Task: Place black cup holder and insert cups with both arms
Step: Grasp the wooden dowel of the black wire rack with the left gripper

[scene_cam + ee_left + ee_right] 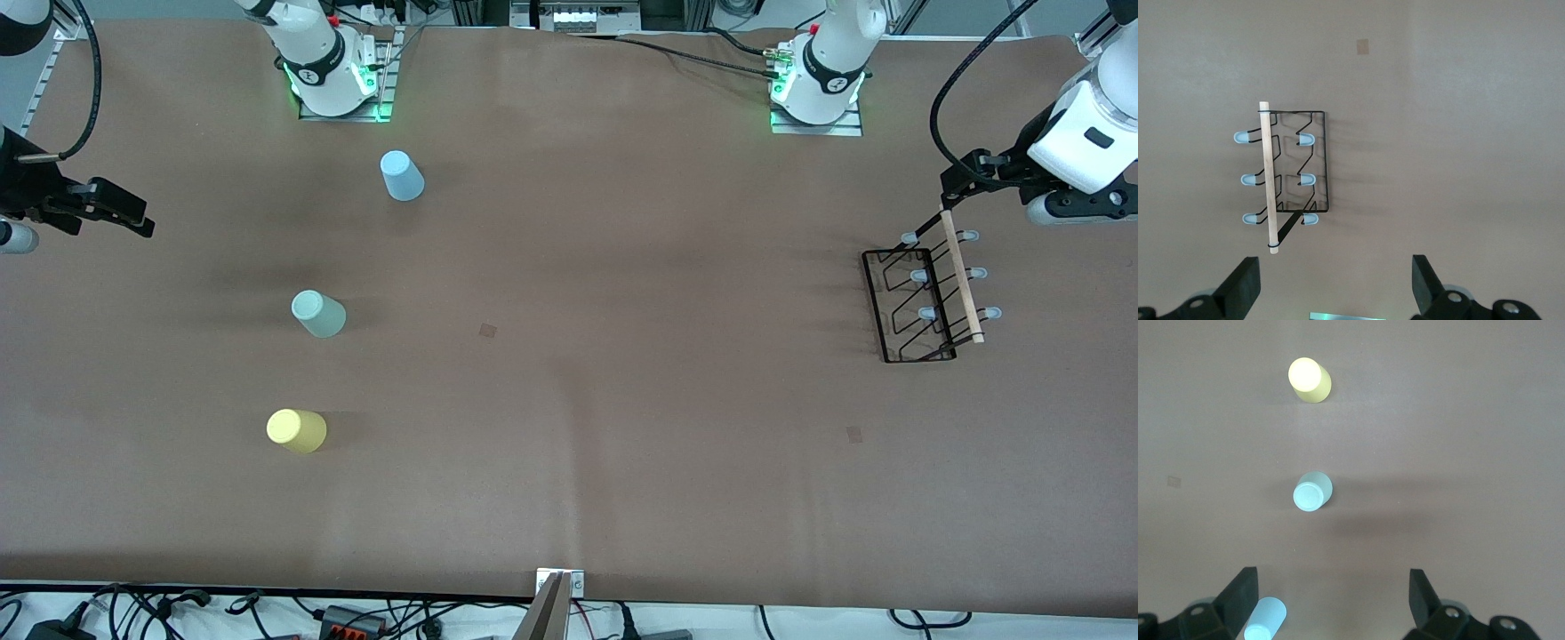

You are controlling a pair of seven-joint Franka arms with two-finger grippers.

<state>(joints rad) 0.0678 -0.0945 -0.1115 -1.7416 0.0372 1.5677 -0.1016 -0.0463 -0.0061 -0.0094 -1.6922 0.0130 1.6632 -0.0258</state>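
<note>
The rack [925, 302] stands near the left arm's end of the table, on its wire base, its wooden rod [963, 277] along the top and the pegs sticking out to both sides. The left gripper [973, 173] hangs in the air over the table just off the rod's end that lies farther from the front camera; in the left wrist view its two fingers [1238, 287] are spread wide with nothing between them, and the rack [1321, 160] sits off the line between them.

The three cups stand upside down toward the right arm's end: blue cup [402, 175] farthest from the front camera, mint cup [317, 313] in the middle, yellow cup [296, 430] nearest. They are well apart from each other and from the rack. The right gripper [107, 209] waits over the table's edge at that end, fingers [1238, 597] spread, empty.

Risks, as I judge them: the rod is thin and off-centre from the open jaws, so a descent without realigning could miss it or push the light rack over. A grip at the rod's end rather than its middle could let the rack swing or tilt when lifted. The tapered cups could slip or tip if pinched high
</note>
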